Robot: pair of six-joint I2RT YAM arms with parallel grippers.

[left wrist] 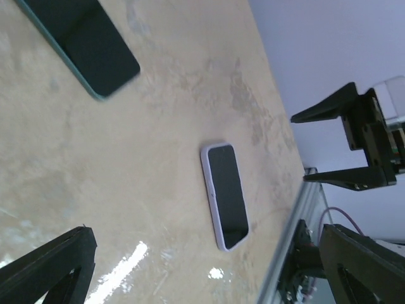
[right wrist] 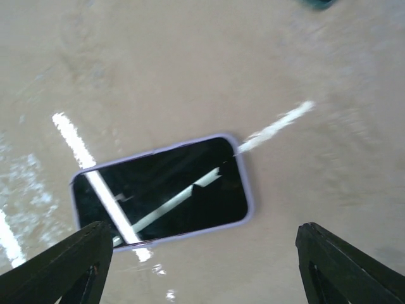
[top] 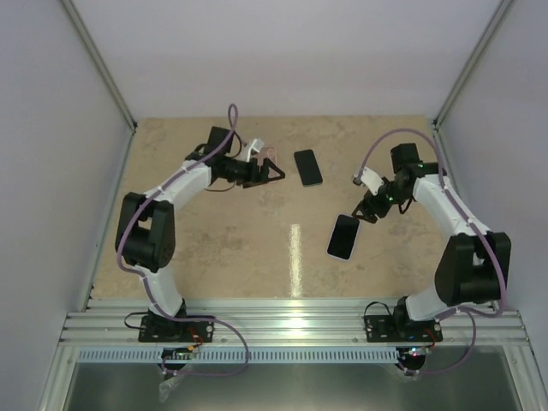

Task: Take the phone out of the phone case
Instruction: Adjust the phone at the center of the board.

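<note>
A phone with a dark screen in a lilac case [top: 343, 237] lies flat, screen up, right of the table's middle. It also shows in the left wrist view [left wrist: 224, 195] and in the right wrist view [right wrist: 161, 190]. My right gripper [top: 367, 214] is open and empty, just above and beyond the phone's far right end; in its own view the gripper [right wrist: 205, 266] hangs over the table beside the phone. My left gripper [top: 277, 173] is open and empty, well to the phone's far left; its own view [left wrist: 202, 272] shows the phone on the table between and beyond the jaws.
A second dark phone with a teal edge [top: 308, 167] lies flat near the table's far middle, just right of my left gripper, and shows in the left wrist view [left wrist: 85, 38]. A metal rail [top: 291, 325] runs along the near edge. Walls enclose the table.
</note>
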